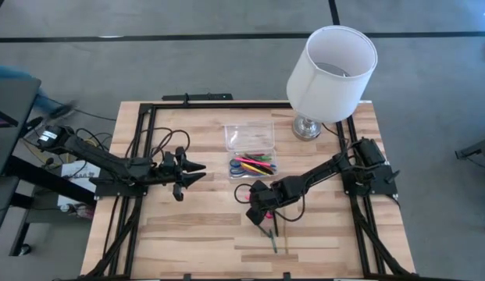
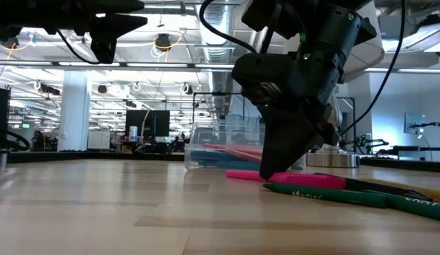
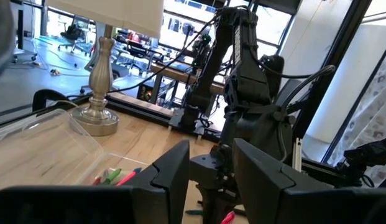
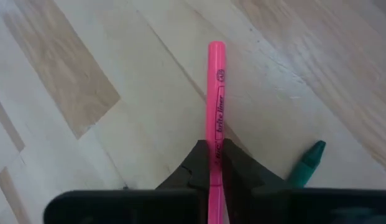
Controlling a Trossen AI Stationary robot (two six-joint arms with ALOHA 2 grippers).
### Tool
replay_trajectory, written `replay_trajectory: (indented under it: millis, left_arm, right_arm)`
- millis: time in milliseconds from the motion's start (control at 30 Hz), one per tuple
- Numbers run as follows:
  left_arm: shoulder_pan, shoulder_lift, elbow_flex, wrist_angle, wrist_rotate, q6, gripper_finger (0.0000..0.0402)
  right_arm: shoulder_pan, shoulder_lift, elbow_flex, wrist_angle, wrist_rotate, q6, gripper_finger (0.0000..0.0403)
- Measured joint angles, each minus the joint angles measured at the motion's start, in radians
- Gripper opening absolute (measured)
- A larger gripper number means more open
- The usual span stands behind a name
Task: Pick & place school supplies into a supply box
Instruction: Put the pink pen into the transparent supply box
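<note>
Pinched between the two dark fingers of the right gripper [image 4: 215, 163] is a pink highlighter [image 4: 215, 99], its body running straight out from the fingertips over the pale wood; the claw is closed on it. From table height the same gripper [image 2: 276, 170] points down with its tip at the tabletop, and the highlighter [image 2: 294, 178] lies flat along the wood.

Going by size, the wooden table [image 1: 187, 234] carries everything, framed by dark rails. At its far right corner stands a white lamp [image 1: 332, 69] on a shiny metal base. The left arm hangs above the left half of the table, well apart from the supplies; its gripper [image 1: 197, 172] has its fingers spread apart with nothing between them, and its wrist view looks across at the right arm.

Near the table's middle sits the clear plastic box [image 1: 250, 140], lid folded back toward the far edge, with several pens and markers [image 1: 256, 162] in pink, green, yellow and blue already lying in its near half. The right gripper [image 1: 263, 212] is on the near side of the box, a little apart from it. Just beside the highlighter lies a green marker [image 4: 306, 165], its capped end showing next to the fingers. A few more thin pens [image 1: 275, 238] lie on the wood nearer the front edge.
</note>
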Motion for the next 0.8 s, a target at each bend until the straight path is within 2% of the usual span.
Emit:
replay_trajectory:
  millis: [200, 433, 800]
  left_arm:
    - [0.0, 0.0, 0.0, -0.001, -0.003, -0.002, 0.0116]
    - [0.0, 0.0, 0.0, -0.001, -0.003, -0.029, 0.0116]
    - [0.0, 0.0, 0.0, 0.0, -0.002, -0.048, 0.0116]
  right_arm:
    - [0.0, 0.001, -0.001, 0.002, 0.007, -0.003, 0.0017]
    - [0.0, -0.006, 0.001, 0.041, 0.022, -0.032, 0.0004]
    - [-0.012, -0.001, 0.137, 0.006, 0.037, -0.221, 0.0002]
